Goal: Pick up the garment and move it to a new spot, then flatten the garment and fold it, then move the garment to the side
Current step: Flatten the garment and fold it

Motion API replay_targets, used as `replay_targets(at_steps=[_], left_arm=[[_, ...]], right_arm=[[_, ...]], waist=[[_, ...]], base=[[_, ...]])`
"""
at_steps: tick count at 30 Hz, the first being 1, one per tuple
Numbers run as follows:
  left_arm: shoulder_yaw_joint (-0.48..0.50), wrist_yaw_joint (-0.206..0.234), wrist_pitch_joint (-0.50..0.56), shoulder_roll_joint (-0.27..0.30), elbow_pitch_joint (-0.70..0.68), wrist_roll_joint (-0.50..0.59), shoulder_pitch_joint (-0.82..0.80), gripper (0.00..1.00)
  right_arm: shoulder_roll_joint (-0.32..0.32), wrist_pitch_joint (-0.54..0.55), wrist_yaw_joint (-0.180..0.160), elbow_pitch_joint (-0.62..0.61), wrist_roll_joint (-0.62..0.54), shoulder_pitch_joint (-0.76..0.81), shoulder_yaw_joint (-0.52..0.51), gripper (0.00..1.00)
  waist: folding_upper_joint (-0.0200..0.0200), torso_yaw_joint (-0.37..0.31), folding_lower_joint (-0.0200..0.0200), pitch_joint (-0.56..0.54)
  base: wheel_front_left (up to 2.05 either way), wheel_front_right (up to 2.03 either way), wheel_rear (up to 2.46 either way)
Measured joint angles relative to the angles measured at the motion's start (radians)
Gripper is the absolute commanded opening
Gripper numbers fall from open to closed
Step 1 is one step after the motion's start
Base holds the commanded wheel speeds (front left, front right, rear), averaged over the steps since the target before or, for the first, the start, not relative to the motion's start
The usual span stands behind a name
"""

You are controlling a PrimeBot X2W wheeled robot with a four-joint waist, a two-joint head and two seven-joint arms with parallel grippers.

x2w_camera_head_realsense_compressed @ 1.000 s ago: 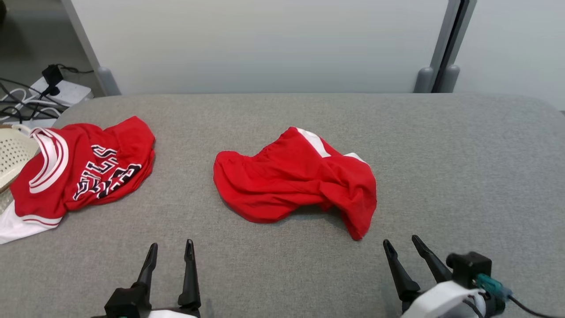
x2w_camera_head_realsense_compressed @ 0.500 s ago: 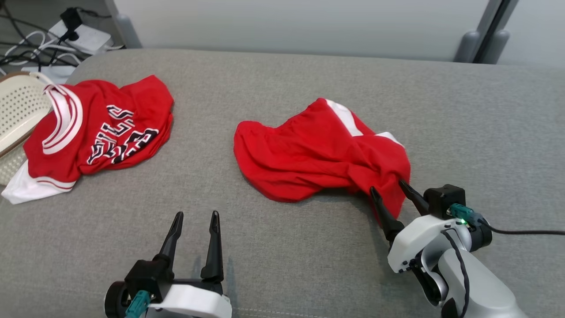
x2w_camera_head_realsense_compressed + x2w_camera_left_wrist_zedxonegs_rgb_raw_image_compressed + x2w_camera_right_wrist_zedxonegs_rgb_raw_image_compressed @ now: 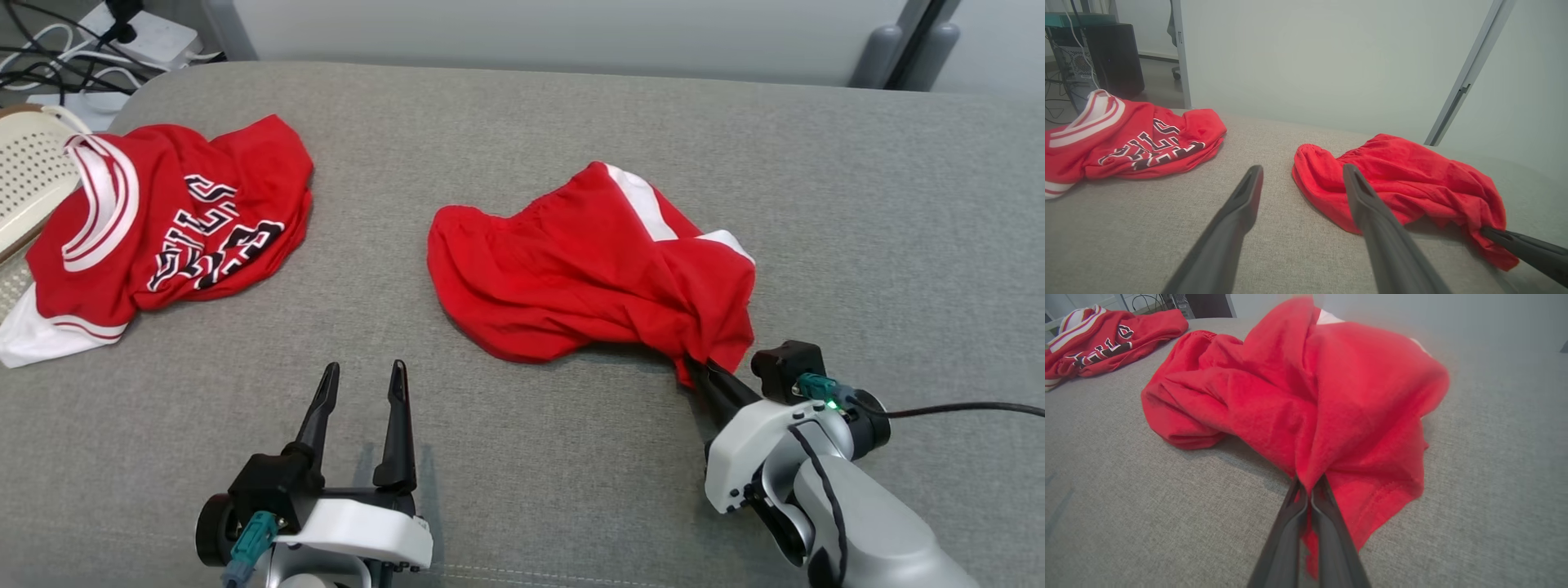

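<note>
right claw (image 3: 700,369) pinched shut on near corner of red shorts (image 3: 588,269), which lay crumpled on the worktop (image 3: 522,122). left claw (image 3: 363,380) spread wide, empty. likely grasp only; lift, flattening, folding not yet done.

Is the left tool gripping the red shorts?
No, the left tool is open and short of the red shorts, with bare grey surface between them.
</note>
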Motion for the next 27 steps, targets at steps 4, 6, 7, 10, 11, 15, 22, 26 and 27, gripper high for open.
replay_targets(at_steps=[4,6,7,10,11,15,22,26,27], left_arm=[[0.003,0.000,0.000,0.000,-0.002,0.000,-0.003,1.00],[0.004,0.000,0.000,0.000,-0.004,-0.003,-0.007,1.00],[0.003,-0.001,0.000,0.000,-0.004,-0.005,-0.012,1.00],[-0.006,-0.001,0.000,0.000,-0.003,-0.014,-0.047,1.00],[-0.010,-0.001,0.000,0.000,0.001,-0.017,-0.063,1.00],[-0.050,-0.002,0.000,0.000,0.036,-0.051,-0.140,1.00],[-0.207,-0.046,0.112,-0.004,0.248,-0.077,-0.393,1.00],[-0.268,-0.045,0.198,-0.006,0.352,-0.092,-0.588,1.00],[-0.287,-0.046,0.234,-0.007,0.385,-0.103,-0.631,1.00]], right_arm=[[-0.053,0.000,0.000,-0.083,-0.004,0.049,0.025,0.00],[-0.095,0.000,0.000,-0.133,-0.022,0.103,0.032,0.00],[-0.117,0.000,0.000,-0.154,-0.035,0.130,0.040,0.00],[-0.175,-0.002,0.000,-0.204,-0.047,0.205,0.073,0.00],[-0.188,-0.008,0.000,-0.222,-0.048,0.225,0.082,0.00],[-0.228,-0.008,0.002,-0.269,-0.041,0.263,0.098,0.00],[-0.250,-0.007,0.002,-0.356,-0.029,0.270,0.067,1.00],[-0.245,-0.007,0.002,-0.403,-0.039,0.263,0.065,1.00],[-0.242,-0.007,0.002,-0.411,-0.042,0.259,0.066,1.00]], waist=[[0.0000,-0.028,0.0000,-0.003],[0.0000,-0.045,0.0000,-0.004],[0.0000,-0.055,0.0000,-0.005],[0.0000,-0.087,0.0000,-0.007],[0.0000,-0.098,0.0000,-0.008],[0.0000,-0.141,0.0000,-0.007],[0.0000,-0.205,0.0000,0.014],[0.0000,-0.239,0.0000,0.035],[0.0000,-0.249,0.0000,0.041]], base=[[0.00,0.00,0.00],[0.00,0.00,0.00],[0.00,0.00,0.00],[0.00,0.00,0.00],[0.00,0.00,0.00],[0.00,0.00,0.00],[0.00,0.00,0.00],[0.00,0.00,0.00],[0.00,0.00,0.00]])
